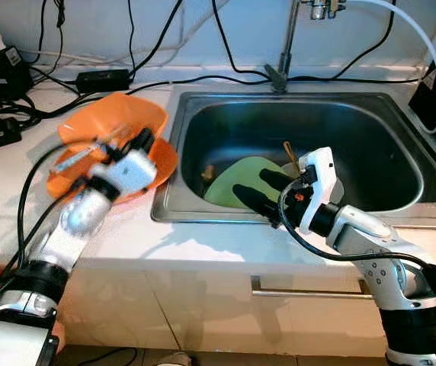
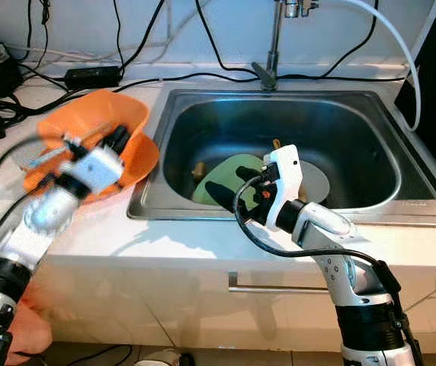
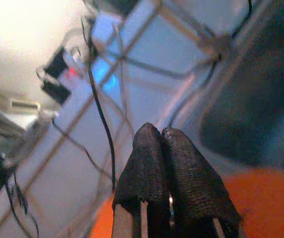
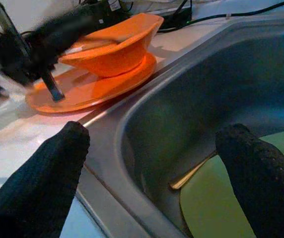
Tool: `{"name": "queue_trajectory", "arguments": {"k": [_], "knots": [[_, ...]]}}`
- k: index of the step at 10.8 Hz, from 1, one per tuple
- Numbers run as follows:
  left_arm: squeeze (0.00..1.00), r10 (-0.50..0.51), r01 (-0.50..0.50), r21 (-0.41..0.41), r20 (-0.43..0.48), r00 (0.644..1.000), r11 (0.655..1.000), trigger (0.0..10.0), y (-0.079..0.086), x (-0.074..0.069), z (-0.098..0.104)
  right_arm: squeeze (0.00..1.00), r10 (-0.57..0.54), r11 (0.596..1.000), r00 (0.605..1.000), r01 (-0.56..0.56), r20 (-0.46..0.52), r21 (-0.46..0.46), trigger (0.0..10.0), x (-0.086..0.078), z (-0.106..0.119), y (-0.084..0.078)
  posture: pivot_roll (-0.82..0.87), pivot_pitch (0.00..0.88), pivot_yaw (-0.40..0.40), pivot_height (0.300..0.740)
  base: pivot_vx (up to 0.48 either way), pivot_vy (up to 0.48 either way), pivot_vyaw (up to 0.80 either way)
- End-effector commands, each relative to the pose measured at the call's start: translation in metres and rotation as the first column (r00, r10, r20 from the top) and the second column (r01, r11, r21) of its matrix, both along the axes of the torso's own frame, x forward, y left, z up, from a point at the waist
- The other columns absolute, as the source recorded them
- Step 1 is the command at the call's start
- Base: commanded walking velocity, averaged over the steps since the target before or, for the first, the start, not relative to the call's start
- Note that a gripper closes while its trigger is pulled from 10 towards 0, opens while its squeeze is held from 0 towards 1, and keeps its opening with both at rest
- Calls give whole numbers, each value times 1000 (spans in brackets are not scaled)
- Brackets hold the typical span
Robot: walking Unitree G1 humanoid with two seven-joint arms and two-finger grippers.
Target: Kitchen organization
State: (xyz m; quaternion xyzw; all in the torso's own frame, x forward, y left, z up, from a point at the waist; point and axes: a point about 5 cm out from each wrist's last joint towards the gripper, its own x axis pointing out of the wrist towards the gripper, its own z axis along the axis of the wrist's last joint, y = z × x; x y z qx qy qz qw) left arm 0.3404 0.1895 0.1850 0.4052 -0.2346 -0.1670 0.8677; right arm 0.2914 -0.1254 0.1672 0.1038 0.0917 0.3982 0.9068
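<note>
An orange bowl (image 1: 119, 122) sits tilted on an orange plate (image 1: 163, 164) on the white counter, just left of the steel sink (image 1: 279, 97). My left gripper (image 1: 143, 139) hangs over the bowl's near side, its fingers (image 3: 159, 133) pressed shut with nothing visible between them. A silver utensil (image 1: 81, 156) lies in the bowl. In the sink lie a green plate (image 1: 229, 177), a grey plate (image 2: 313, 183) and a golden utensil handle (image 4: 191, 173). My right gripper (image 1: 250, 181) is open over the sink's front edge, just above the green plate, holding nothing.
A faucet (image 1: 285, 46) stands behind the sink and a white hose (image 1: 431, 53) curves down at the right. Black cables and a power adapter (image 1: 104, 78) crowd the back left of the counter. A drawer handle (image 1: 309, 288) runs below the counter edge.
</note>
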Motion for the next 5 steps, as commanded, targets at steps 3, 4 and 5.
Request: {"name": "queue_trajectory", "arguments": {"k": [3, 4, 5], "knots": [[0, -31, 32, -67, 20, 999, 997, 0, -5, 9, 50, 0, -3, 1000, 1000, 3, 11, 11, 10000, 2, 3, 0, 144, 27, 61, 740, 0, 0, 0], [0, -43, 43, -74, 2, 999, 996, 0, -8, 9, 58, 0, -3, 1000, 1000, 3, 12, 13, 10000, 3, 3, 1, 147, 26, 62, 740, 0, 0, 0], [0, -38, 34, -97, -37, 999, 995, 0, -8, 11, 62, 0, -2, 1000, 1000, 2, 12, 14, 10000, 3, 2, 2, 148, 26, 64, 740, 0, 0, 0]]}}
